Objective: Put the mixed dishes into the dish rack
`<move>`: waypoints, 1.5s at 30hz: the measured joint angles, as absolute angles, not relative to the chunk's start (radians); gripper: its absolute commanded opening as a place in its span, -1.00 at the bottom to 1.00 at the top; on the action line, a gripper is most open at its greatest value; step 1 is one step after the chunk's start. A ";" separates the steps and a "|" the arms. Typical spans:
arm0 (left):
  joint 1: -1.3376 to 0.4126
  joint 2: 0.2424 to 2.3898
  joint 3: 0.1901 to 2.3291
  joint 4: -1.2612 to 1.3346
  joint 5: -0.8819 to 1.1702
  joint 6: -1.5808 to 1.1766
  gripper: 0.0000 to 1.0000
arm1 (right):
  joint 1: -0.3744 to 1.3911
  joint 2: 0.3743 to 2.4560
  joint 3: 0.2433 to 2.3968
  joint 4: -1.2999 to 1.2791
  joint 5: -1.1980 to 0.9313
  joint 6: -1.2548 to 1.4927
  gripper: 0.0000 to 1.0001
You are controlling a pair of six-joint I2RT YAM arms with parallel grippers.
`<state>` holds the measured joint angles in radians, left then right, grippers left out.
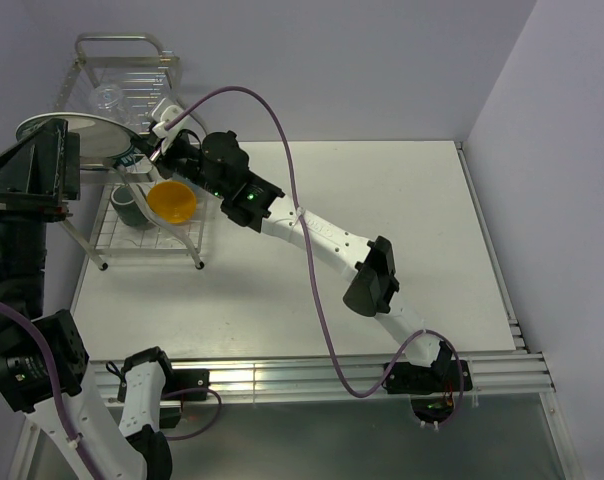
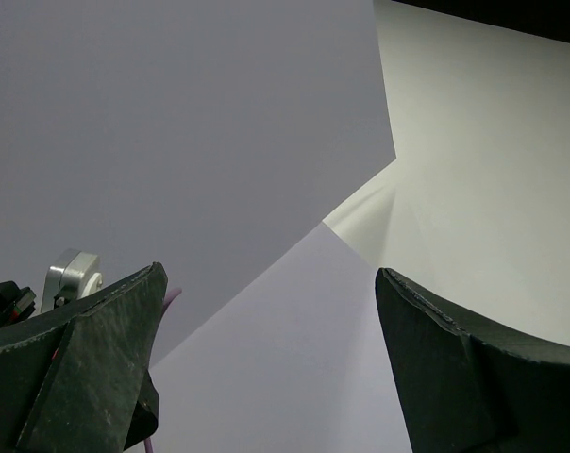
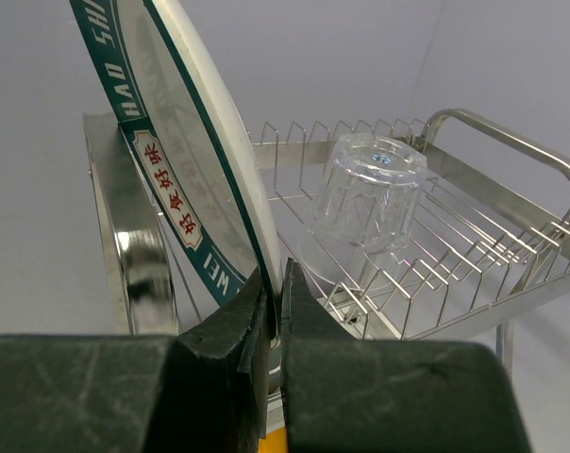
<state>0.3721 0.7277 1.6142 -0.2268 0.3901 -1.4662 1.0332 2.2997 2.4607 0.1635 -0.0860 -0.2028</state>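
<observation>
White plate with dark green lettered rim [image 3: 186,179]: we've got it pinched at the edge in the right gripper [image 3: 274,283], tilted at the upper tier of the chrome wire dish rack [image 3: 474,245], near the mouth-down small clear glass [image 3: 370,203]. Left gripper [image 2: 269,283] wide, holding nothing.

Smooth pale lilac walls [image 1: 362,60] rise beyond the right gripper's [image 3: 274,279] jaws and meet in a corner off to their right. A flat white matte table [image 1: 402,210] lies below them, with ribbed aluminium rails [image 1: 312,375] along its edge well behind. The light is soft and even.
</observation>
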 measured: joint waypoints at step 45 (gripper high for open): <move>0.372 0.722 1.592 -0.235 0.387 -1.487 0.98 | 1.034 2.300 2.445 0.187 -0.090 -0.179 0.26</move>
<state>0.3721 0.7219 1.5921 -0.2348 0.3870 -1.4872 1.0336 2.2997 2.4451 0.1871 -0.0902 -0.1791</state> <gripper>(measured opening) 0.992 0.616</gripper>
